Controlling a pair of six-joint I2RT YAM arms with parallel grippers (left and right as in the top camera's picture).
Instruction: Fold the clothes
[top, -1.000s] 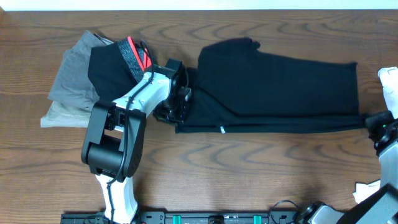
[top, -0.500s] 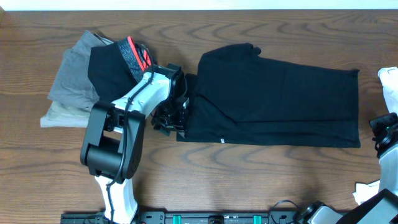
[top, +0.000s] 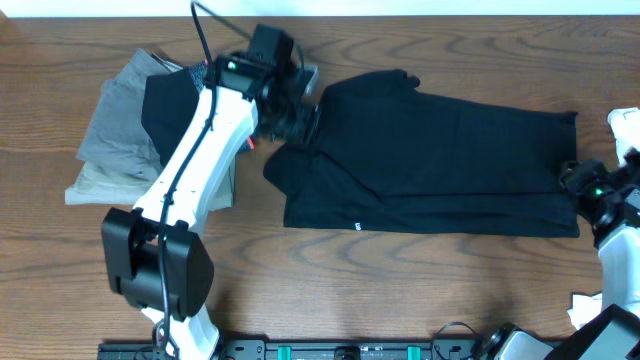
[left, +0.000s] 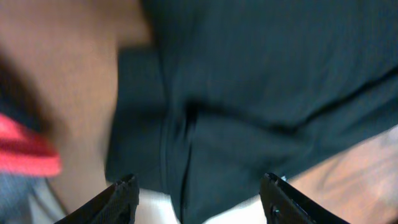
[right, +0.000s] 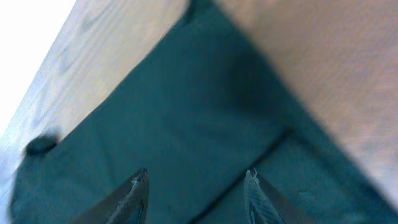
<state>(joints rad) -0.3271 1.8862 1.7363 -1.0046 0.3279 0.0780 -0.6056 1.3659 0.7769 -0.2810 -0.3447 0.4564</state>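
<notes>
Though blurred, left gripper (left: 198, 186) and right gripper (right: 196, 179) partly open, seemingly empty, over opposite T-shirt (top: 440, 160) ends.

Dark wooden table (top: 420, 280) carried black T-shirt (top: 450, 160), flat, centre-right; grey garments (top: 115, 130) stacked at left end; white object (top: 625, 130) at right edge.

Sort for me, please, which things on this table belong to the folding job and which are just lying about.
Belongs to the job:
- large black T-shirt, spread across the middle

Just lying about:
- smaller black garment, at the left
- grey folded garments, under and beside it
</notes>
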